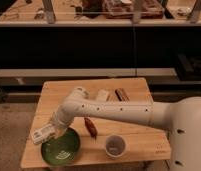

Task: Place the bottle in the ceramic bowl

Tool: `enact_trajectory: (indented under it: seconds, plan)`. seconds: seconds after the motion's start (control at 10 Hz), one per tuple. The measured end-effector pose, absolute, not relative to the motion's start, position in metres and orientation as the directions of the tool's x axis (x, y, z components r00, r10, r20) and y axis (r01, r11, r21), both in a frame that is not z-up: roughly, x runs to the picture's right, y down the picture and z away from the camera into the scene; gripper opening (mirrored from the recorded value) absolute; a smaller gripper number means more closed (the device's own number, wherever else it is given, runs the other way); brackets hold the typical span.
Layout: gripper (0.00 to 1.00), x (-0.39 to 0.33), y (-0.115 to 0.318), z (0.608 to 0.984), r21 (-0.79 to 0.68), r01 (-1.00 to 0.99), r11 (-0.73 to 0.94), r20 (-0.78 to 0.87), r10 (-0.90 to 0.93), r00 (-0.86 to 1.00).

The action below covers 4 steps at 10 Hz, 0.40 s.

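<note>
The end effector (51, 131) is open and empty, with the bowl (64, 149) just below it.

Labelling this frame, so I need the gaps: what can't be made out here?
Camera view:
- Gripper, over the bowl's left rim: part of the rim hidden by it.
- Two items behind the arm: lower edges hidden by it.
- Table's right end: covered by the robot body.
- Cup: contents unreadable.

Lower left, the gripper (50, 130) covers part of the bowl (65, 150) rim; the robot's body (190, 135) runs off the right edge.
</note>
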<state>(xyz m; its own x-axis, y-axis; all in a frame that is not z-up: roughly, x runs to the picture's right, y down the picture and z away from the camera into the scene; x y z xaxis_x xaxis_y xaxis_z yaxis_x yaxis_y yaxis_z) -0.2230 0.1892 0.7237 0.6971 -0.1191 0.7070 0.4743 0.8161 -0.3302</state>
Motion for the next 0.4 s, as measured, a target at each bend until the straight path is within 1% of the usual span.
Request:
enact_trajectory:
  seconds: [0.1,0.2,0.3,0.4]
  plan:
    - [0.77,-0.2182,0.1953,0.7271,-0.344,0.490,0.801,0.709,-0.120,0.695]
    - [0.71,-0.2155,0.1959,0.7286,-0.342,0.494,0.800,0.713,-0.122,0.691]
    - [0.59,-0.2158,0.1941,0.7302,-0.327,0.487,0.810,0.716,-0.124,0.687]
    - [0.49,-0.2228,0.1939,0.7285,-0.318,0.483,0.816,0.720,-0.124,0.682]
